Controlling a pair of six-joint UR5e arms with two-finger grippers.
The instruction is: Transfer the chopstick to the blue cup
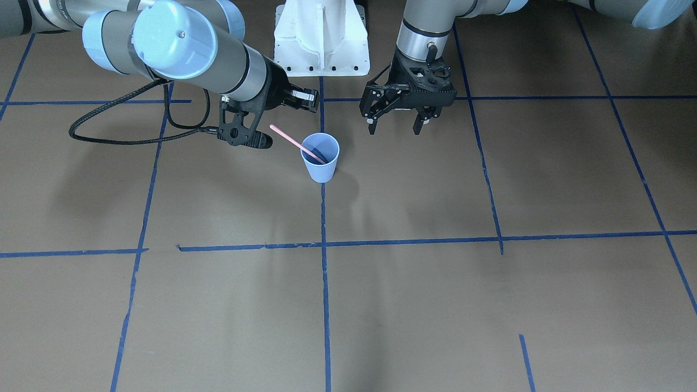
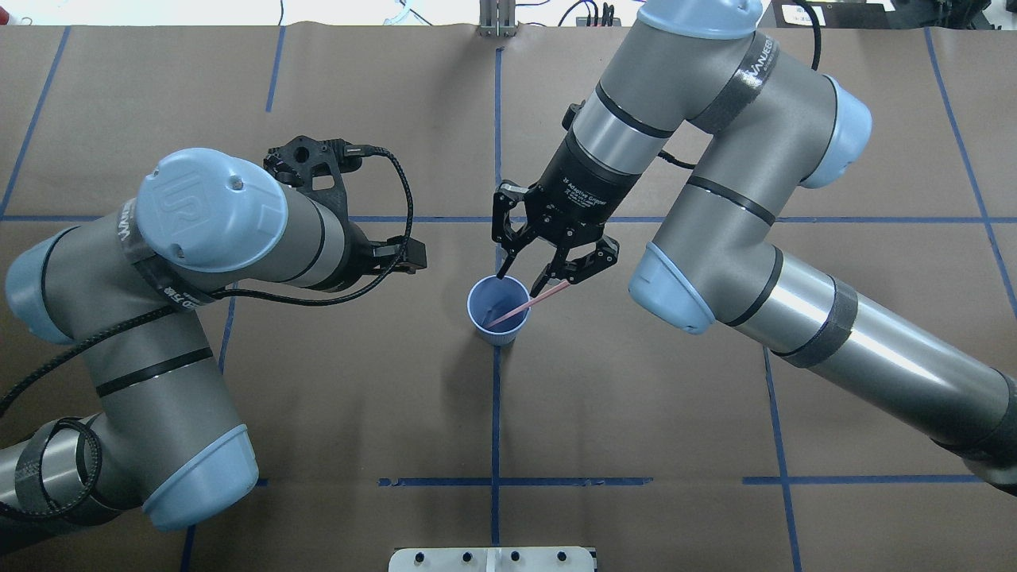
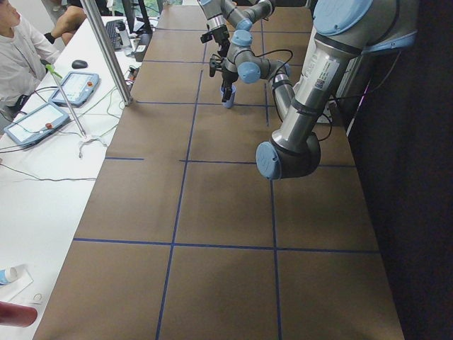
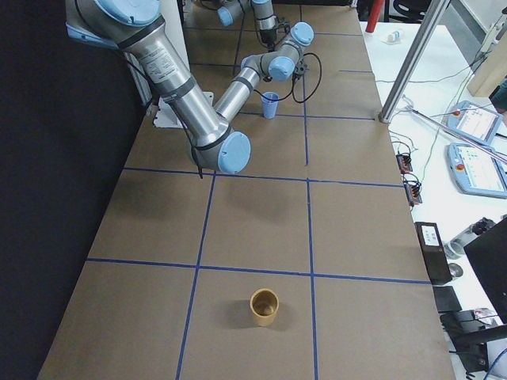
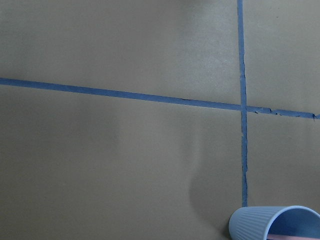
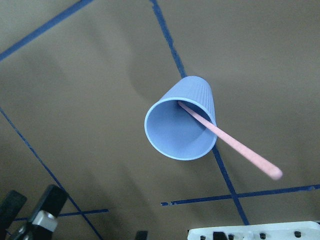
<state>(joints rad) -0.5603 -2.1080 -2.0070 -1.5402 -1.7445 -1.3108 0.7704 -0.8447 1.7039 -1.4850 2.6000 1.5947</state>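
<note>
The blue cup point(image 1: 321, 158) stands upright at the middle of the table, on a blue tape line. It also shows in the overhead view point(image 2: 499, 310) and both wrist views point(image 5: 272, 224) point(image 6: 182, 120). One pale pink chopstick point(image 1: 294, 142) stands in it, its lower end inside. It leans on the rim, and its upper end sticks out toward my right arm's side point(image 2: 532, 300) point(image 6: 235, 145). My right gripper point(image 2: 522, 282) hovers just above the cup. Its jaws are open and the stick's top is beside one finger, not clamped. My left gripper point(image 1: 396, 128) hangs open and empty beside the cup.
The white robot base point(image 1: 321, 38) is close behind the cup. A tan cup point(image 4: 264, 307) stands far off toward my right end of the table. A side table with tablets point(image 3: 42, 117) and a metal post point(image 3: 106, 49) lie beyond the far edge. Blue tape lines grid the brown table.
</note>
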